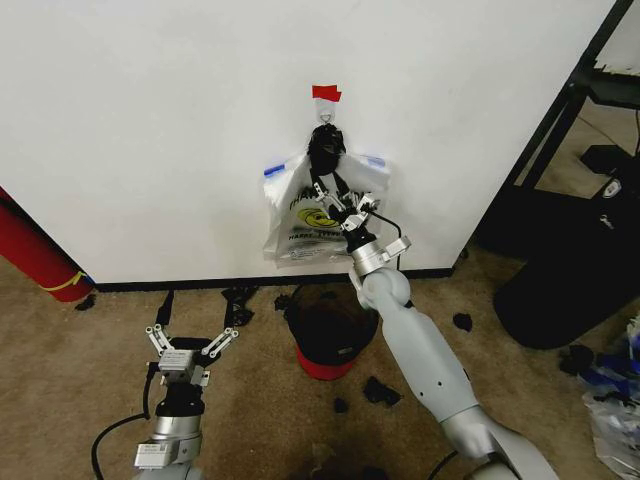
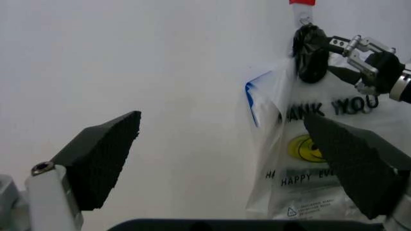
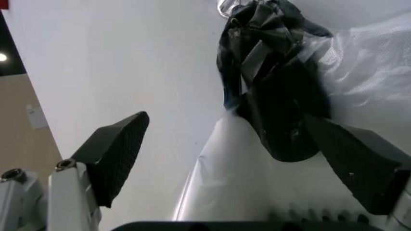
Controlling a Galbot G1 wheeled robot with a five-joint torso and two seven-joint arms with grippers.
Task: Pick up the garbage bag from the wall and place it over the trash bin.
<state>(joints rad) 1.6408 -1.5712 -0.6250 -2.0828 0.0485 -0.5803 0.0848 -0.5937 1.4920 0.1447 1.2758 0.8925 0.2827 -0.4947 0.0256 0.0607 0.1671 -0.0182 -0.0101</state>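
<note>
The garbage bag [image 1: 300,222], see-through with a yellow smiley and black print, hangs flat on the white wall [image 1: 150,130]. It hangs from a small hook [image 1: 326,112] under a red tape strip [image 1: 325,92], below a black knot [image 1: 326,150]. My right gripper [image 1: 344,203] is open right at the bag, just under the knot. In the left wrist view the right gripper [image 2: 335,58] stands beside the knot [image 2: 310,53], above the bag [image 2: 321,159]. In the right wrist view the knot [image 3: 276,106] lies ahead between the spread fingers [image 3: 115,154]. The red trash bin [image 1: 325,368] stands on the carpet below. My left gripper [image 1: 190,345] is open, low and to the left.
A red roll [image 1: 35,250] leans at the wall's left end. A black rack [image 1: 585,110] and a large black bulky thing [image 1: 570,290] stand to the right. Black scraps [image 1: 380,390] litter the carpet around the bin, and plastic bags [image 1: 615,405] lie at the far right.
</note>
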